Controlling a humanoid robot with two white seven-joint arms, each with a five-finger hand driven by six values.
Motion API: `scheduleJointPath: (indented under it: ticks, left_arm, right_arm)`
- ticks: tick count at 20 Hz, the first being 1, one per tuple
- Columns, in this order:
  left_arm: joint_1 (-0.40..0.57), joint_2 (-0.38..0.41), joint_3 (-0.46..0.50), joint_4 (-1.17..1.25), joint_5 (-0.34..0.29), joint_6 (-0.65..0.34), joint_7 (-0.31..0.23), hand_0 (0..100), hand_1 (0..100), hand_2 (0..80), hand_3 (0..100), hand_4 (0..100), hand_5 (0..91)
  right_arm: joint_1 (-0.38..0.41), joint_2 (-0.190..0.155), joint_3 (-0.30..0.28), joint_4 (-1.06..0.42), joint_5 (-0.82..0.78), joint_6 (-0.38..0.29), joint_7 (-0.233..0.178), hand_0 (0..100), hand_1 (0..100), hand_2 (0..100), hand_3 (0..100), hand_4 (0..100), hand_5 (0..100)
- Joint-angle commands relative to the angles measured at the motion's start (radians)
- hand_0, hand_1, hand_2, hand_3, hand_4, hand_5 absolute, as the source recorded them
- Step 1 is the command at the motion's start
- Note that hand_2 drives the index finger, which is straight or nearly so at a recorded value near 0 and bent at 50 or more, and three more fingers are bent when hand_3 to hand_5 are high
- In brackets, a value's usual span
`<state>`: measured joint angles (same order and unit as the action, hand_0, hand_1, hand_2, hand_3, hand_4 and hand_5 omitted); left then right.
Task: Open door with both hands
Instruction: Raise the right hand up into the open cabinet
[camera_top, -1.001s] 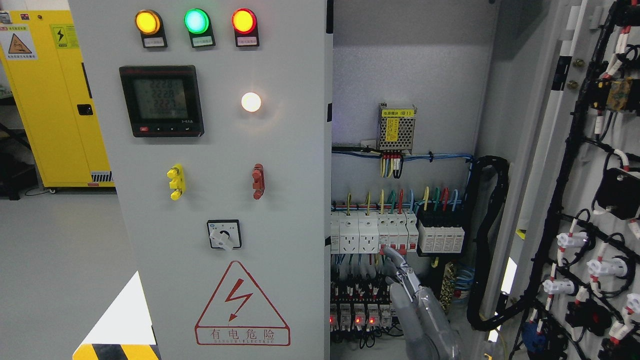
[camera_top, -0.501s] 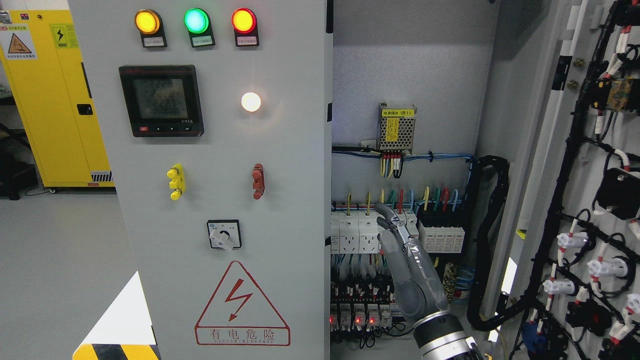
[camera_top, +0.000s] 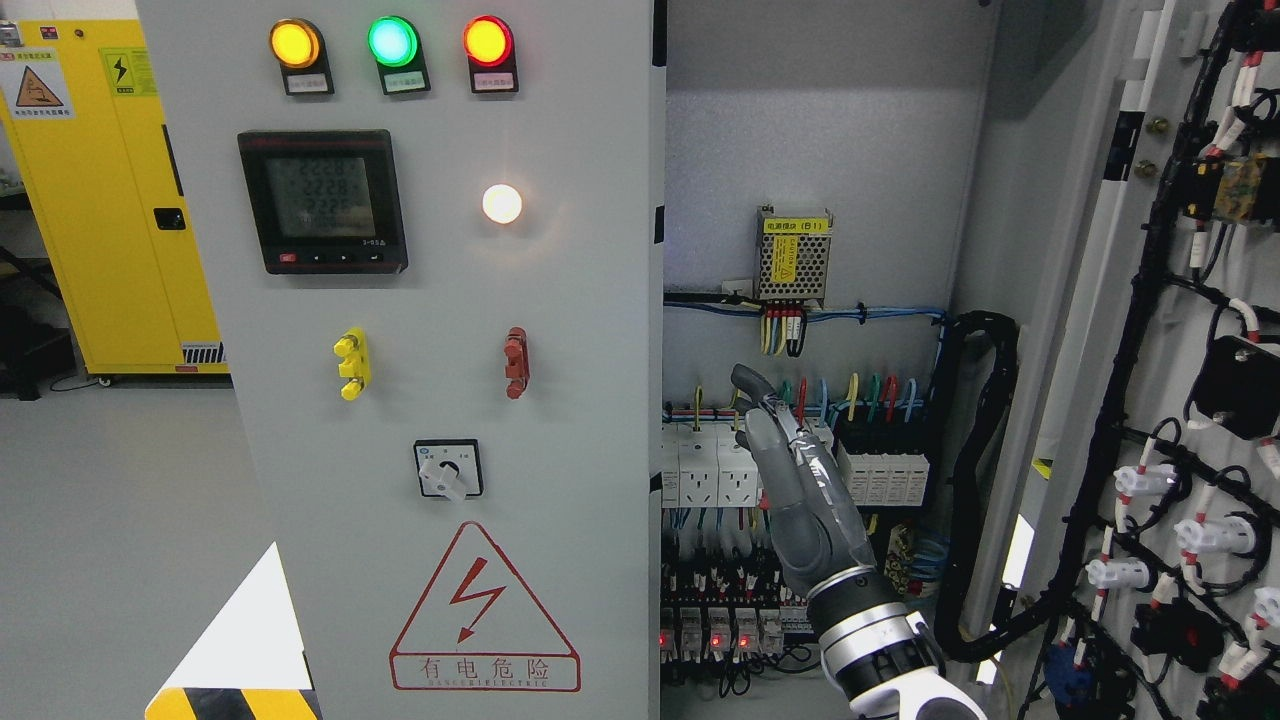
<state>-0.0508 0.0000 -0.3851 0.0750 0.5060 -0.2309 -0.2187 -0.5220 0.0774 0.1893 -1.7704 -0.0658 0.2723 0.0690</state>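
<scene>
Right hand (camera_top: 800, 490), fingers extended and holding nothing, inside the cabinet; open door (camera_top: 1180, 300) at its right

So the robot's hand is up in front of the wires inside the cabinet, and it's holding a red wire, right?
Not quite. The head view shows the right hand raised in front of the breakers and wires inside the open cabinet, but it is holding nothing. Its fingers are stretched out and close together, not wrapped around a red wire.

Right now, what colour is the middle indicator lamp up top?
Green, lit, in the head view.
</scene>
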Motion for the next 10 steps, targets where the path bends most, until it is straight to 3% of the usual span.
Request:
scheduleJointPath:
  ticks: [1, 10]
  left_arm:
    - [-0.009, -0.028, -0.001, -0.001, 0.000, 0.001, -0.001, 0, 0, 0.0, 0, 0, 0.0]
    - [-0.011, -0.028, 0.002, 0.000, 0.000, 0.001, -0.001, 0, 0, 0.0, 0, 0, 0.0]
  right_arm:
    - [-0.052, 0.005, -0.005, 0.123, -0.029, 0.002, 0.052, 21, 9, 0, 0, 0, 0]
    - [-0.127, 0.001, -0.037, 0.215, -0.138, 0.024, 0.061, 21, 8, 0, 0, 0, 0]
